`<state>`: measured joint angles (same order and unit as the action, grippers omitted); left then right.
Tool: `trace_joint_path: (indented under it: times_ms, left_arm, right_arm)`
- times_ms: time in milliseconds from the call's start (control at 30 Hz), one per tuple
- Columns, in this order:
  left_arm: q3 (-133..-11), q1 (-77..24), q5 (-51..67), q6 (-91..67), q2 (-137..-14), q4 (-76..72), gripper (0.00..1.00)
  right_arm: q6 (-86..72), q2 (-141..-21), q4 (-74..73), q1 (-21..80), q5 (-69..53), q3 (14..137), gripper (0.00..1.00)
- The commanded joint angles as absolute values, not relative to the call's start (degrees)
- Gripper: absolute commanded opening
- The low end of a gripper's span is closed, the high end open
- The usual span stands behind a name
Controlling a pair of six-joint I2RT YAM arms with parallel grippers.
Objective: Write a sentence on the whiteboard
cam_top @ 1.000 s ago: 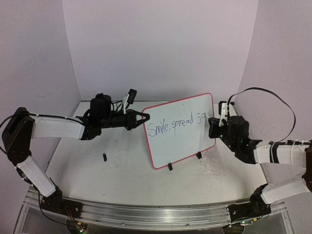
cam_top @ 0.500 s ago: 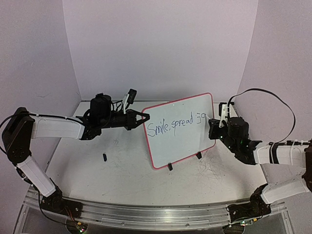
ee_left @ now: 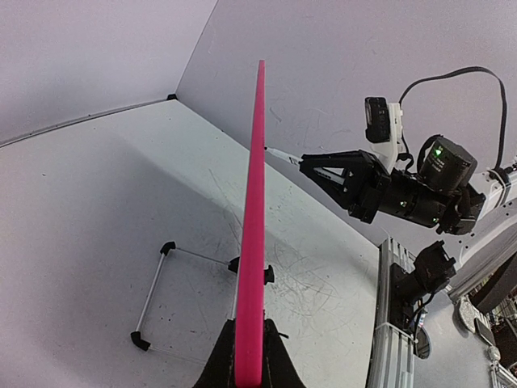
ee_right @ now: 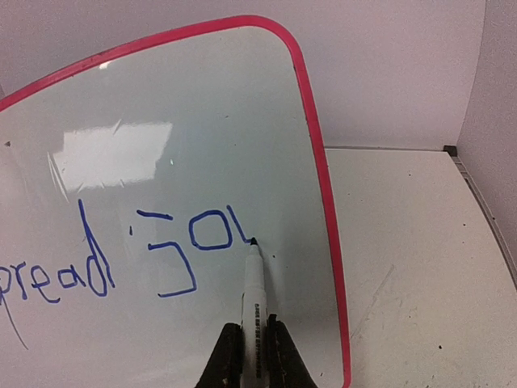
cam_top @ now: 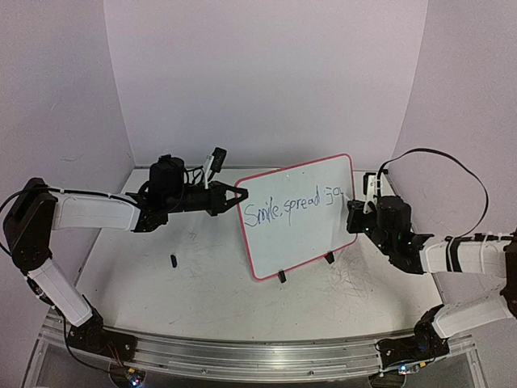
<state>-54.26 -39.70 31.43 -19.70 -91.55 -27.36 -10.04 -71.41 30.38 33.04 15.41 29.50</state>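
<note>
The whiteboard (cam_top: pixel 303 218) with its pink-red rim stands tilted on two black clip feet at the table's middle. My left gripper (cam_top: pixel 241 195) is shut on its left edge; in the left wrist view the rim (ee_left: pixel 254 210) runs edge-on up from my gripper (ee_left: pixel 249 368). The sentence (cam_top: pixel 295 205) in blue reads "Smile, spread jo" plus a first stroke of another letter (ee_right: pixel 238 230). My right gripper (ee_right: pixel 252 356) is shut on a white marker (ee_right: pixel 254 287). Its tip touches the board just right of the "o". In the top view that gripper (cam_top: pixel 355 212) is at the board's right edge.
A small dark marker cap (cam_top: pixel 173 260) lies on the scuffed tabletop left of the board. A wire stand (ee_left: pixel 157 295) with black feet props the board from behind. Purple walls close in the back and sides. An aluminium rail (cam_top: pixel 242 356) runs along the near edge.
The right gripper has moved the marker slightly right and down across the board, adding a short blue stroke after the "o". The left arm and board stay still.
</note>
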Motion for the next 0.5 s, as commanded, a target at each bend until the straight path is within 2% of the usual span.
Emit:
trace_joint_path:
  times_ms: [0,467]
  left_arm:
    - [-53.84,-40.4,32.62,-15.38,-90.78,-22.94,0.0]
    - [-53.86,-40.41,32.58,-15.29,-90.49,-22.93,0.0]
  right_arm:
    - [-9.15,-72.91,32.81,32.79,17.37,32.94,0.0]
    - [-7.73,-74.71,33.23,32.7,17.34,35.18,0.0]
